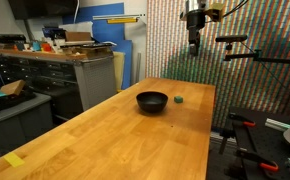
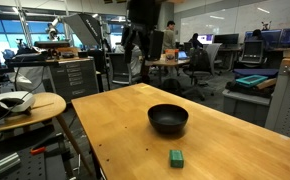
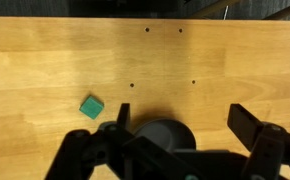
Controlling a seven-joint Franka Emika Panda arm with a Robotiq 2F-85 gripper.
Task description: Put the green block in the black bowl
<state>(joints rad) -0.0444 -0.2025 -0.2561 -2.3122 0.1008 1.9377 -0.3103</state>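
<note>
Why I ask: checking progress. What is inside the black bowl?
Nothing visible inside the black bowl; the green block lies outside on the table. The bowl's near wall covers part of its bottom.

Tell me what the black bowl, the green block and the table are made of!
The bowl looks like glossy plastic or glazed ceramic; its rim catches light. The green block looks matte, maybe foam or painted wood; too small to tell. The table looks like varnished wood, with visible grain stripes.
</note>
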